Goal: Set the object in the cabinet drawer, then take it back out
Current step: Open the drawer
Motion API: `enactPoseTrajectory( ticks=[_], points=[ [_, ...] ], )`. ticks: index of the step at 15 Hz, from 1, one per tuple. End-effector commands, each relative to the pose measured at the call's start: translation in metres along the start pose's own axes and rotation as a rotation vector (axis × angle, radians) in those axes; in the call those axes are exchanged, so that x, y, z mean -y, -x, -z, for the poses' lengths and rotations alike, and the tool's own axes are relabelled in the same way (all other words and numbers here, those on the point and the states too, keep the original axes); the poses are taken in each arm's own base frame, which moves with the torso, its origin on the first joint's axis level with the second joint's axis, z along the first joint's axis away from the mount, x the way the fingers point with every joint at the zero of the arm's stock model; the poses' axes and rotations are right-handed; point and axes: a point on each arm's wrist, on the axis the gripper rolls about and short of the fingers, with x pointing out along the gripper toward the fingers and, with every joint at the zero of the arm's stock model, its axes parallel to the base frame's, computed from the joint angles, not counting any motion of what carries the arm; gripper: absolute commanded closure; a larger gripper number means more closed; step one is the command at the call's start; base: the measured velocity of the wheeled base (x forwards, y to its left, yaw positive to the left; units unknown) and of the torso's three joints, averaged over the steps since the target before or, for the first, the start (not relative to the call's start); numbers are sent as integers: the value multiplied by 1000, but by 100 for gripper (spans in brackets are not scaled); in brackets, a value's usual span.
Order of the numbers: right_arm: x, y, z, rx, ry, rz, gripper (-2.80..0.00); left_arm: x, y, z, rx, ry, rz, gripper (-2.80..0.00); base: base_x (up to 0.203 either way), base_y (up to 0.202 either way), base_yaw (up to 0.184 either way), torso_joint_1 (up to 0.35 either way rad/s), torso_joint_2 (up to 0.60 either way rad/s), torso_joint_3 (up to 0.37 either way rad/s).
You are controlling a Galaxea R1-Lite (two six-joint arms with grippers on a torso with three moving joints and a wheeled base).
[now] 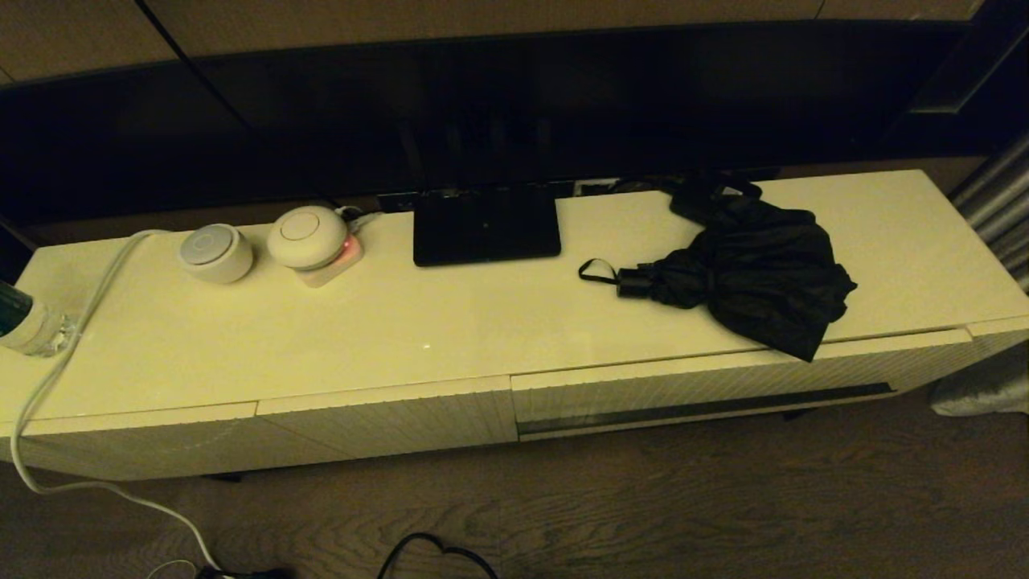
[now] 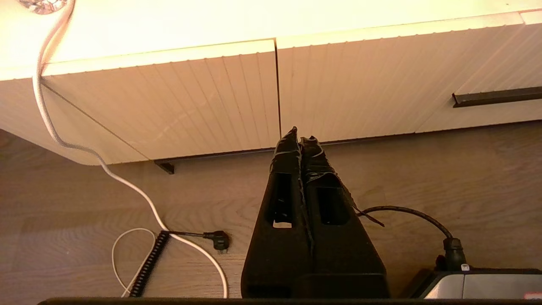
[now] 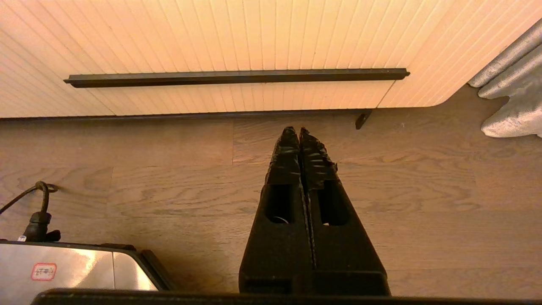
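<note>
The black folding umbrella (image 1: 748, 273) lies on the right part of the cream cabinet top (image 1: 402, 322); its baggy fabric hangs a little over the front edge, and its short handle and strap loop (image 1: 596, 272) point left. Below it the ribbed cabinet drawer (image 1: 723, 386) is closed, its long dark slot (image 3: 237, 77) running along the lower edge. My left gripper (image 2: 299, 135) hangs shut and empty above the floor in front of the narrower left panels. My right gripper (image 3: 295, 132) is shut and empty above the floor before the drawer. Neither arm shows in the head view.
A flat black stand base (image 1: 485, 225) sits mid-top under a dark screen. Two round white devices (image 1: 215, 252) (image 1: 307, 236) stand at the left, with a white cable (image 1: 48, 378) trailing to the floor. A bottle (image 1: 20, 322) is at far left. Grey curtain (image 3: 512, 110) at right.
</note>
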Motion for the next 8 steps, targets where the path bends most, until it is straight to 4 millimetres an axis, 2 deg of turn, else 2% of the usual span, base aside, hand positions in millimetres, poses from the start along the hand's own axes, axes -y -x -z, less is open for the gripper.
enactPoseTrajectory(
  ticks=[1,8],
  points=[
    [0,0,1,-3,7,2,0,0,0,1,-3,-1,-1,0,0,0,0,0,0,0],
    [0,0,0,-4,1,9,0,0,0,1,-3,-1,-1,0,0,0,0,0,0,0]
  ],
)
